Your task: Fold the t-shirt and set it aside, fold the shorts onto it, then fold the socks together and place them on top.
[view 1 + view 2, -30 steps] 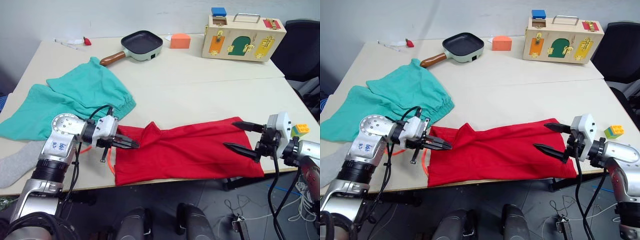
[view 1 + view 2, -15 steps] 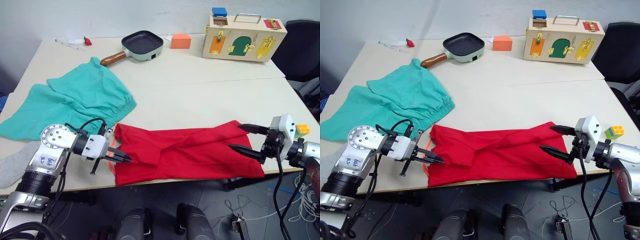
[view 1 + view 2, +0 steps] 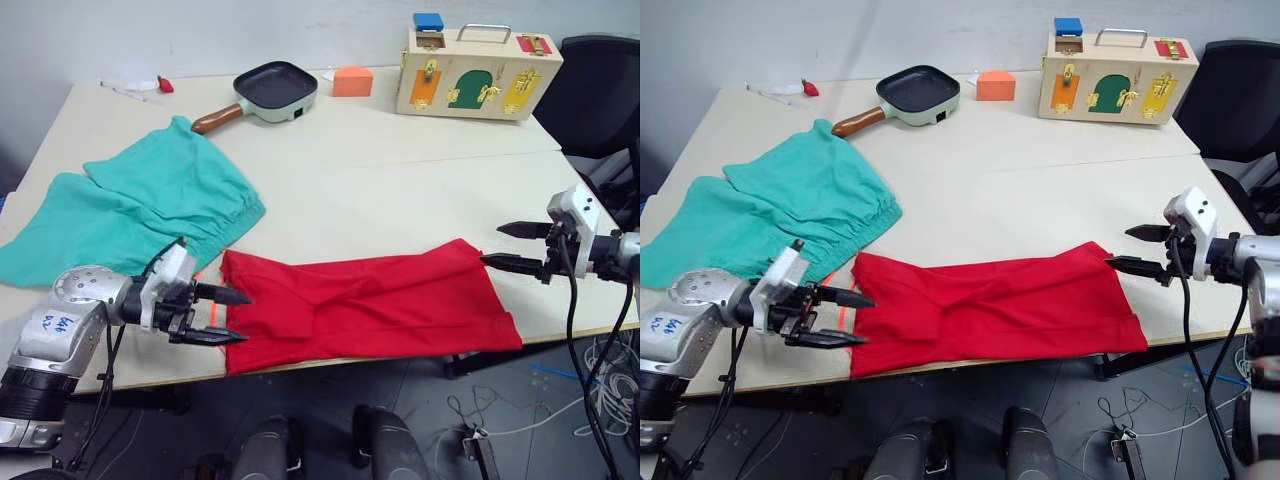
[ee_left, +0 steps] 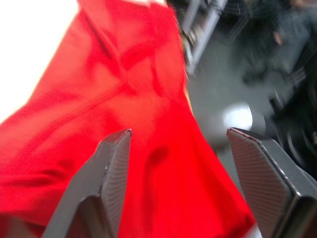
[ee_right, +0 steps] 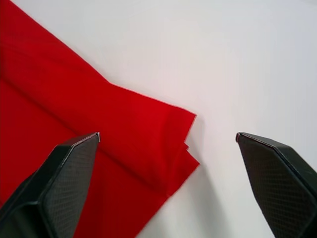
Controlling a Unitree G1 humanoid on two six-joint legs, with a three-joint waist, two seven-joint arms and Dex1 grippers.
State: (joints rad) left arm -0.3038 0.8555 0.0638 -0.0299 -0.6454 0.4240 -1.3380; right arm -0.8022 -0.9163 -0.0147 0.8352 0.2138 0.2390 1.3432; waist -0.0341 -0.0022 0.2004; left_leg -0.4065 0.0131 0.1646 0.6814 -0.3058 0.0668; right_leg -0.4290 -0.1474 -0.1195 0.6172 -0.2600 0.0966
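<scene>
Table (image 3: pixel 400 180) edge: t-shirt (image 3: pixel 365 305) lengthwise left-to-right.

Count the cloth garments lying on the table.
2. The red t-shirt lies folded along the near table edge between the grippers; the teal shorts lie spread at the robot's left. Smaller pieces may be hidden.

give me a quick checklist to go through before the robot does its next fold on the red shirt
1. Both grippers free: left gripper and right gripper open, holding nothing. Ok.
2. t-shirt flat on the table: folded into a long strip, some creases. Ok.
3. Left end reachable: left gripper sits just off the shirt's end. Ok.
4. Right end reachable: right gripper sits just off the far corner. Ok.
5. Shirt clear of the shorts: close, apparently apart; the orange drawstring lies by the shirt's corner. Cannot tell.
6. Near hem: lies along the table's front edge. Cannot tell whether it overhangs.
</scene>
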